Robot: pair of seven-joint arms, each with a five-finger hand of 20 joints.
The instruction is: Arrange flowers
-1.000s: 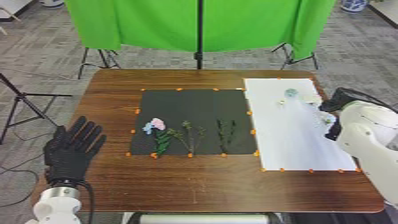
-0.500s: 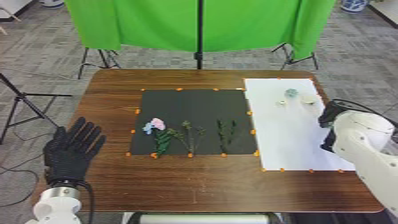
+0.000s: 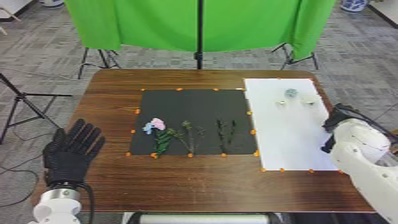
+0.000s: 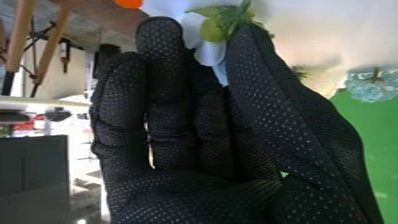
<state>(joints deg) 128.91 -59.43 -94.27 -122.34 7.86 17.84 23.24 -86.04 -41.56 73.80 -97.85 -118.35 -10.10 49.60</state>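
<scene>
We log right hand [image 3: 335, 120]: thumb and fingers clamped on pale flower [image 4: 210, 53], beside white sheet's [image 3: 289, 135] right edge | left hand [image 3: 68, 154]: fingers straight, spread, at bench's [image 3: 187, 187] left | pink-and-blue flowers [image 3: 157, 123], green stems [image 3: 223, 140]: on black mat [image 3: 191, 106].

The black mat [image 3: 191, 107] bears a pink-and-blue flower [image 3: 157, 123] and green stems [image 3: 222, 137]. The white sheet [image 3: 284, 135], right of it, bears a blue flower [image 3: 291, 93]. Left hand [image 3: 67, 156]: left table [image 3: 178, 187] side, fingers extended. Right hand [image 3: 335, 123]: sheet's right edge.
</scene>
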